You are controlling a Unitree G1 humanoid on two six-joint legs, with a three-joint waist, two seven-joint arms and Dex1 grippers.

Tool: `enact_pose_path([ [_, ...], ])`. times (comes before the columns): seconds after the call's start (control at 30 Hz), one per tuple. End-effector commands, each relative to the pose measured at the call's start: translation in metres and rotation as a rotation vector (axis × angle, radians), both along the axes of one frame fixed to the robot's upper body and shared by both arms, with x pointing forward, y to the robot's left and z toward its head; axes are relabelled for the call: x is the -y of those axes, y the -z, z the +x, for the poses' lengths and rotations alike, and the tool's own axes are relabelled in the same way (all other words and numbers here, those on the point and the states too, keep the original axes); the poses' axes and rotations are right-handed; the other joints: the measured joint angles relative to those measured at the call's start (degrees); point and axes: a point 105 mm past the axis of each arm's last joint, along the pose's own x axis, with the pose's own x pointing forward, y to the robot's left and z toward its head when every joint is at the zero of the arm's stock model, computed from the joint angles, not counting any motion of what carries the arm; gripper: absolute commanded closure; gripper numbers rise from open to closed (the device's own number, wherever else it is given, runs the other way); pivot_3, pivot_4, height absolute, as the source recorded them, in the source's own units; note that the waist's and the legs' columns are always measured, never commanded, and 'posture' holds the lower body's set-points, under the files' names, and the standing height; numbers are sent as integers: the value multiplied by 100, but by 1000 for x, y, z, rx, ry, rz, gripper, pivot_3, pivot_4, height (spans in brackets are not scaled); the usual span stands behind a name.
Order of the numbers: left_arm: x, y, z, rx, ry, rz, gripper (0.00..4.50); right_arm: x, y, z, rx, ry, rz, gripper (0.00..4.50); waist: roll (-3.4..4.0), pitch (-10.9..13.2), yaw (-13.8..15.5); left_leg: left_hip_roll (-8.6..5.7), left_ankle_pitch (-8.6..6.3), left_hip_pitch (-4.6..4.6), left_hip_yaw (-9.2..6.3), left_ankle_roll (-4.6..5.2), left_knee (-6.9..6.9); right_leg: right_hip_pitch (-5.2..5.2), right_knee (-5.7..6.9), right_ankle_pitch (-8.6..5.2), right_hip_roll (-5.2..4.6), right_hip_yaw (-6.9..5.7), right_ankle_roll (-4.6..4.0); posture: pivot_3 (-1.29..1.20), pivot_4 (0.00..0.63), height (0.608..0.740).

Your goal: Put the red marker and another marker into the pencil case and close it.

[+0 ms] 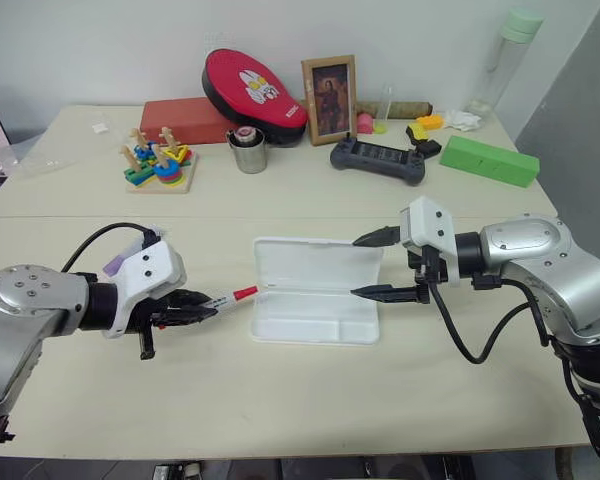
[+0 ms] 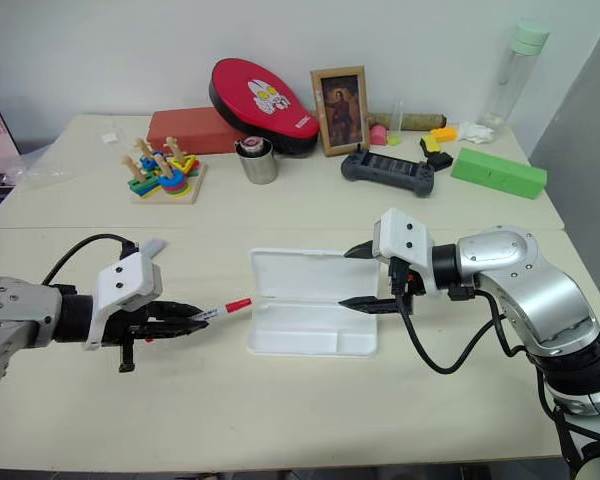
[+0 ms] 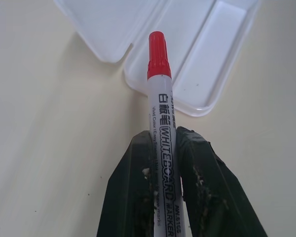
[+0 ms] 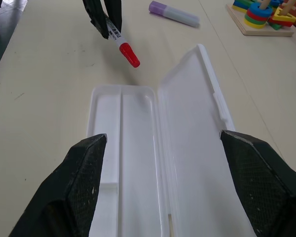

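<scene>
now carry the red marker [image 1: 232, 296], clamped in the left gripper [image 1: 192, 312], over the open case [image 1: 315, 318]; lower level into the long tray. keep the right gripper [image 1: 385, 265], fingers apart, hovering above the far end.

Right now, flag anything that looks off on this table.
Nothing stands out. The case lies open and empty, the left gripper holds the red marker short of it, and the purple highlighter lies undisturbed.
</scene>
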Motion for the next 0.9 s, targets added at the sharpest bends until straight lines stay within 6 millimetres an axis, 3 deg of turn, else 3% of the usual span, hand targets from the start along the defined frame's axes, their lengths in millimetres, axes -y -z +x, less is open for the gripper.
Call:
enact_pose_path([
  [0.03,8,-6,4,67,42,43,4067,4,-13,4,54,15,17,659,0,0,2,0,0,0,0,0,2,1,0,1,0,0,1,0,150,740],
  [0.2,61,-2,22,187,279,-7,4067,5,-15,6,66,13,10,659,4,-1,77,-1,1,0,-2,1,4,1,3,1,1,-2,1,0,150,740],
  [0.33,82,2,31,206,360,-18,4067,7,-16,6,66,15,4,659,3,-1,84,-1,1,-1,-1,1,4,3,1,2,2,0,2,0,150,740],
  [0.9,129,35,45,251,489,-39,4067,13,-17,3,66,35,-7,659,3,-1,75,0,1,-1,-7,2,1,3,5,2,6,-5,2,0,150,740],
])
